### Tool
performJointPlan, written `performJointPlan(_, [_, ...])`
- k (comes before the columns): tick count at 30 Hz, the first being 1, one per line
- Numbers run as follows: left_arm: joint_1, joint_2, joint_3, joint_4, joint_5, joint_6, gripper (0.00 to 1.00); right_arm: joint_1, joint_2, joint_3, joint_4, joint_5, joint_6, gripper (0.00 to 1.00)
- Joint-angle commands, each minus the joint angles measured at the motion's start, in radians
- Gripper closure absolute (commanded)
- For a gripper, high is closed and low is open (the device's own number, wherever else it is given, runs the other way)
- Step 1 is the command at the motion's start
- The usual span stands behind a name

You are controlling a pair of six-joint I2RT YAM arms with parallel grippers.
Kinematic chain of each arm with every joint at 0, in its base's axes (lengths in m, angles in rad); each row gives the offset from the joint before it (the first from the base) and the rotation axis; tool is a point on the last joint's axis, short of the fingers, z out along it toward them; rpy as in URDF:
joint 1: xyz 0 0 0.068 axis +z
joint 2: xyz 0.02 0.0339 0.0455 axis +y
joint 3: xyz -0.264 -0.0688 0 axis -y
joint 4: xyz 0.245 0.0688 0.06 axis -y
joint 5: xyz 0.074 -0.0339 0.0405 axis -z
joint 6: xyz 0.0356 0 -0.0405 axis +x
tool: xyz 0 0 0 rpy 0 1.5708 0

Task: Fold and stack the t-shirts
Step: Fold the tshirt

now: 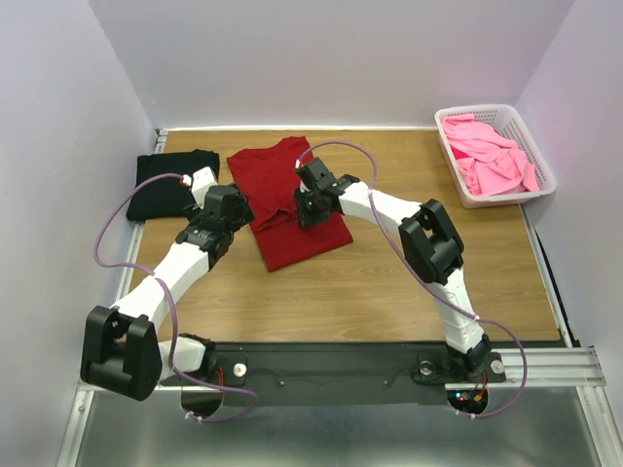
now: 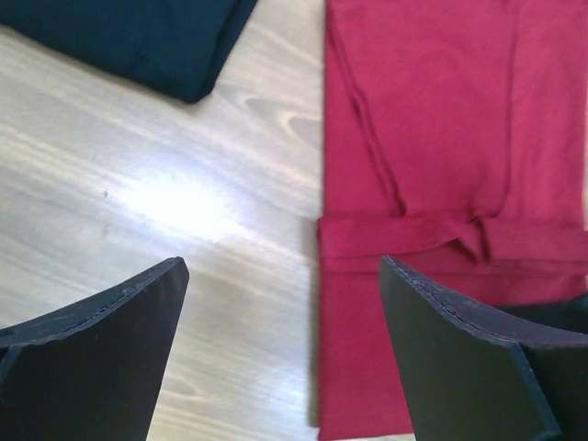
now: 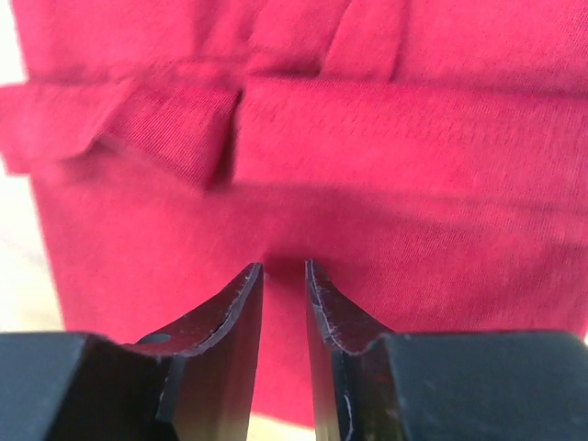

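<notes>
One dark red cotton t-shirt (image 1: 282,238) lies half-folded mid-tabletop (image 1: 389,292), its long axis running away from the arms. The left hand (image 2: 282,266) gapes at its left edge; the right hand (image 3: 283,266) hovers directly above, narrowly parted, seemingly empty.

A dark red tee (image 1: 292,209) lies flat and partly folded at mid-bench (image 1: 389,282), a black tee (image 1: 173,182) sits folded just left of it, and bright pink tees (image 1: 492,156) lie crumpled in the far-right basket (image 1: 501,199).
</notes>
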Motion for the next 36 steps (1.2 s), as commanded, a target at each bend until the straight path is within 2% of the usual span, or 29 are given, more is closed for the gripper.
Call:
performJointPlan(1, [0.002, -0.043, -0.029, 0.004, -0.009, 0.040, 0.04, -0.013, 0.033, 0.059, 0.055, 0.015, 0.016, 0.69])
performJointPlan(9, [0.002, -0.063, -0.052, 0.004, 0.032, 0.055, 0.06, -0.013, 0.082, 0.128, 0.060, 0.028, 0.015, 0.70])
performJointPlan(17, [0.002, -0.086, -0.062, -0.013, 0.063, 0.064, 0.06, -0.017, 0.143, 0.253, 0.060, 0.120, 0.004, 0.70])
performJointPlan(22, [0.002, -0.103, -0.075, -0.017, 0.097, 0.072, 0.06, -0.035, 0.226, 0.418, 0.060, 0.123, 0.000, 0.69])
performJointPlan(26, [0.002, -0.103, -0.075, -0.017, 0.131, 0.078, 0.06, -0.062, 0.256, 0.530, 0.058, 0.117, -0.014, 0.63])
performJointPlan(30, [0.002, -0.094, -0.062, -0.019, 0.174, 0.060, 0.08, -0.088, 0.135, 0.447, 0.058, 0.131, -0.016, 0.60])
performJointPlan(31, [0.002, -0.094, -0.059, -0.020, 0.184, 0.051, 0.12, -0.092, 0.101, 0.365, 0.058, 0.128, -0.013, 0.60])
performJointPlan(36, [-0.007, -0.077, -0.045, -0.042, 0.284, -0.009, 0.22, -0.132, -0.115, 0.055, 0.063, 0.044, 0.036, 0.63])
